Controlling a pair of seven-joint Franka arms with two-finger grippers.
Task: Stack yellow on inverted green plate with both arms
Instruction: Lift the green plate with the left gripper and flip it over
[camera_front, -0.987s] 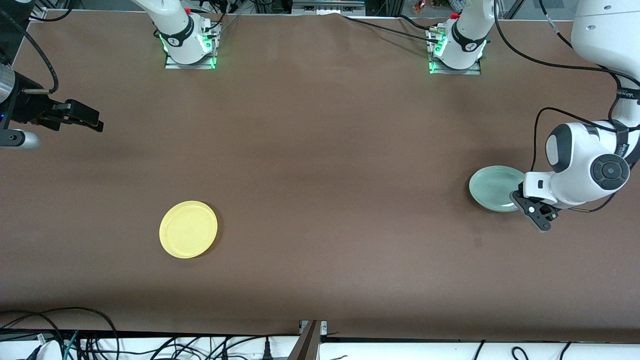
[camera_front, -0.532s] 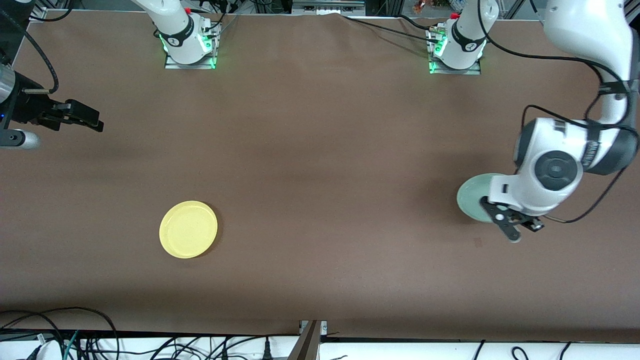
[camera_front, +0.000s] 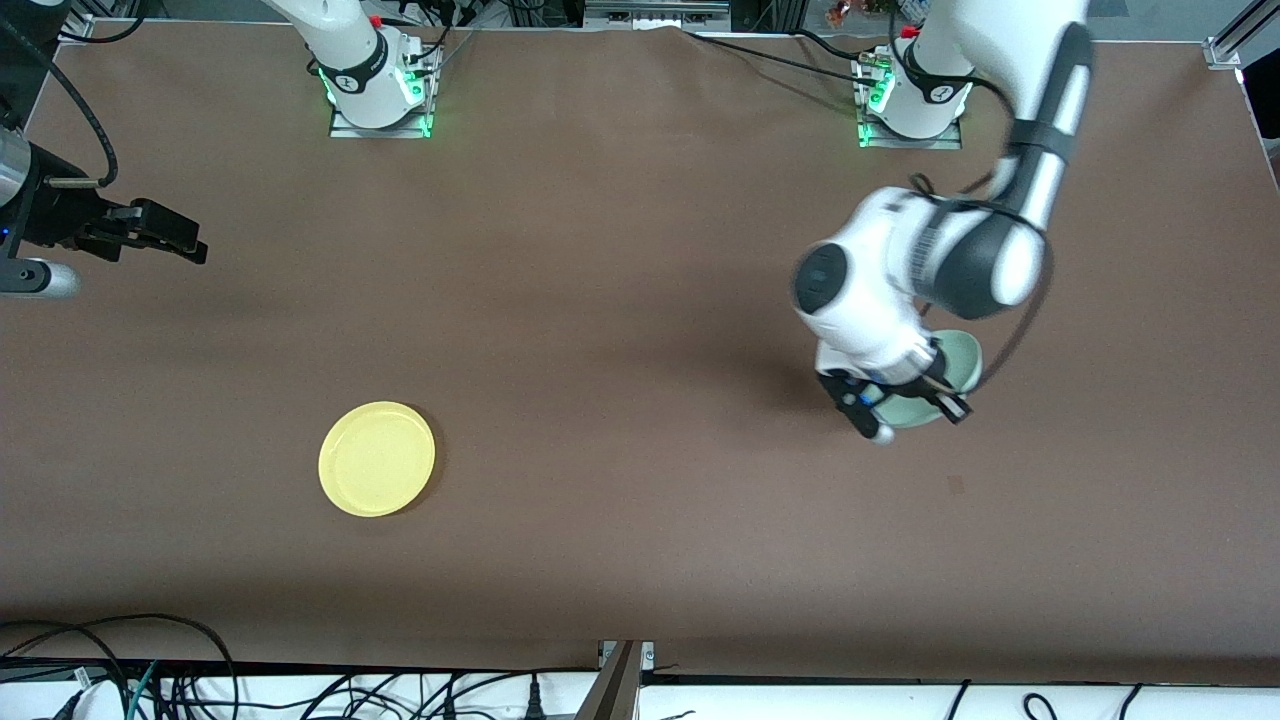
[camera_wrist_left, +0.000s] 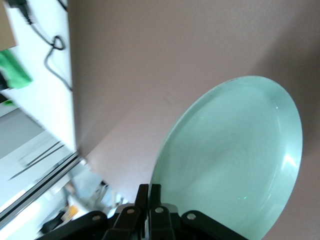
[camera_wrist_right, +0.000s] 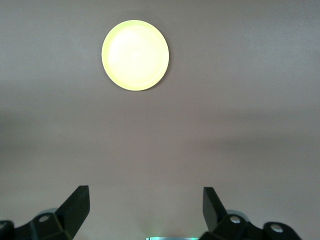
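The left gripper (camera_front: 905, 410) was clamped on the rim of the green plate (camera_front: 955, 365), holding it tilted, apparently clear of the table (camera_front: 640, 330). The yellow plate (camera_front: 377, 458) lay flat toward the right arm's end. The right gripper (camera_front: 165, 240) waited with fingers spread, empty.

The long table covered in matte brown sheet (camera_front: 620, 300) carries 1 round shallow yellow plate (camera_front: 377, 458) lying flat, seemingly rim up, toward the right arm's end.
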